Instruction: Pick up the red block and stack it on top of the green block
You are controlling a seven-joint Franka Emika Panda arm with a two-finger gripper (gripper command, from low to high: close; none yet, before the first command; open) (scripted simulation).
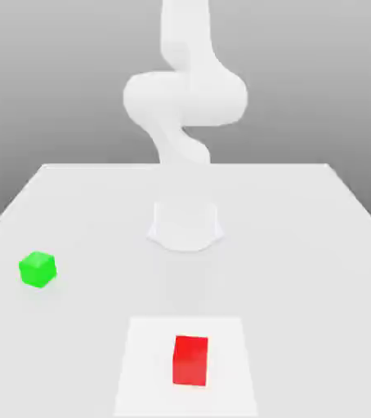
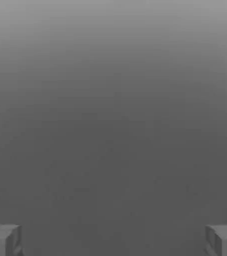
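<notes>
Nearest, red block (image 1: 190, 360) sits low-centre on pale table (image 1: 319, 245), green block (image 1: 37, 269) well apart toward the exterior view's left; looks light, stiff, matte, so grip opposite flat sides; claw (image 2: 113, 240) spread wide, empty.

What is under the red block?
The red block sits on a paler square patch of the white table. The spot right beneath the block is covered, so it cannot be seen.
</notes>
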